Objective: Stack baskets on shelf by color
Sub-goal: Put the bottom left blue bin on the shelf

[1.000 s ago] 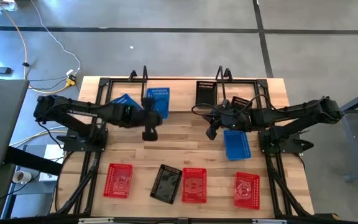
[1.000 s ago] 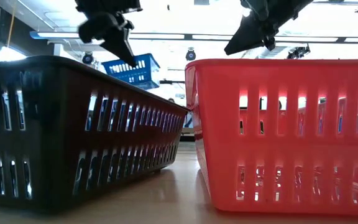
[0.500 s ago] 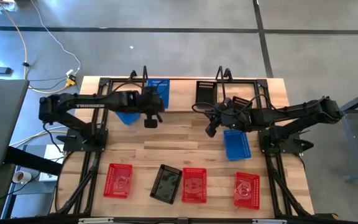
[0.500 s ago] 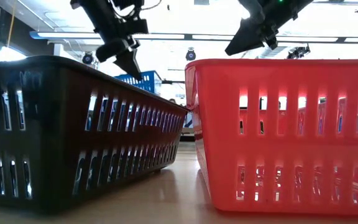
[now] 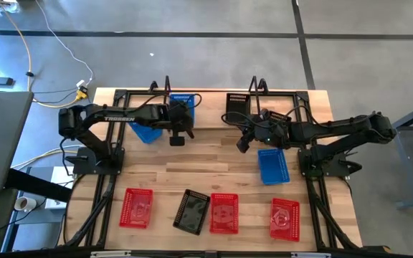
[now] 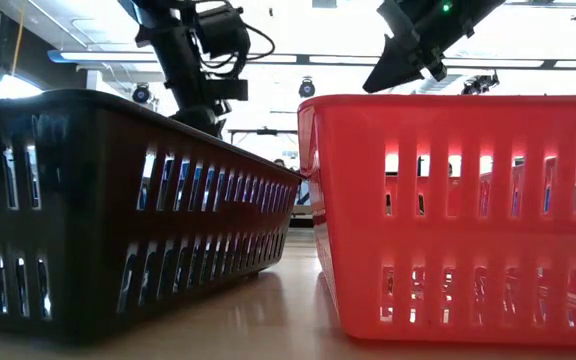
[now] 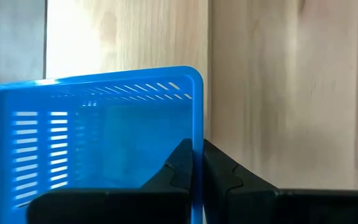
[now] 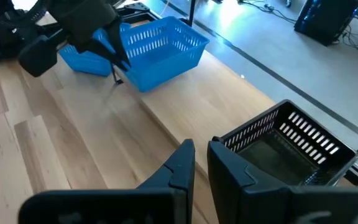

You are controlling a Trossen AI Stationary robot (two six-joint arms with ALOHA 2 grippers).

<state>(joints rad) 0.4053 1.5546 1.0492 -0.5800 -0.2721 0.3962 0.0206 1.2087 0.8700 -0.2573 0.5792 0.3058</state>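
Note:
My left gripper point(image 5: 181, 122) is shut on a blue basket point(image 5: 183, 106) standing on the shelf point(image 5: 210, 109) at the table's far edge, between the black wire uprights. A second blue basket point(image 5: 143, 131) lies beside it, partly under my left arm. One black basket point(image 5: 236, 105) sits on the shelf, and another point(image 5: 279, 117) lies under my right arm. My right gripper point(image 5: 241, 145) hovers shut above mid-table, touching nothing. The third blue basket point(image 5: 272, 165) lies on the table. Three red baskets point(image 5: 224, 213) and a black basket point(image 5: 192, 211) line the near edge. My left gripper point(image 7: 194, 163) pinches the blue basket's side wall point(image 7: 197, 118) at its rim, one finger point(image 7: 178, 168) inside the basket and one point(image 7: 221, 171) outside. The fingers come from above and from the near side. The basket stands level with its bottom on the wood.
The black wire uprights point(image 5: 161, 87) point(image 5: 258, 86) flank the shelf. Open tabletop point(image 5: 206, 161) lies between the shelf and the near row. In the low view the black basket point(image 6: 118, 210) and a red basket point(image 6: 458, 210) fill the foreground. Cables lie on the floor point(image 5: 63, 50).
My left gripper has carried the blue basket toward the far edge and down. The basket has sunk from above the table onto the shelf and out of sight behind the black basket in the low view. My right gripper has shifted slightly toward the far edge.

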